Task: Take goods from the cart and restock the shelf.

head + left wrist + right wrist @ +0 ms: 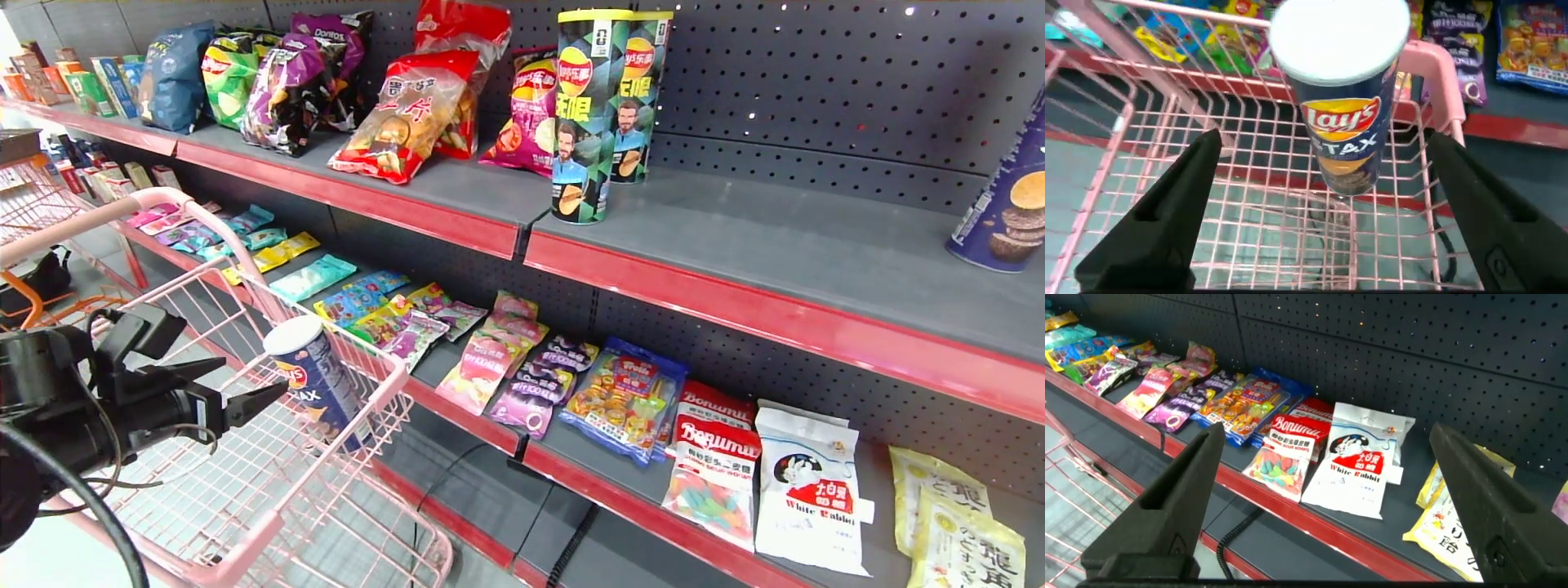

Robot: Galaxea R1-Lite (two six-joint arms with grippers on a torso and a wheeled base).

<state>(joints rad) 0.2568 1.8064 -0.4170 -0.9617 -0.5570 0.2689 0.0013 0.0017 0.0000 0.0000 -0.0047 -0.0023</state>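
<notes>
Left end effector [255, 376] (wide open) before can [317, 384] in pink cart [245, 535], grey shelves [775, 237] beyond.

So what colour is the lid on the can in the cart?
White lid; best seen in the left wrist view.

Black coiled cable [575, 539], dark bag [34, 279]
</notes>
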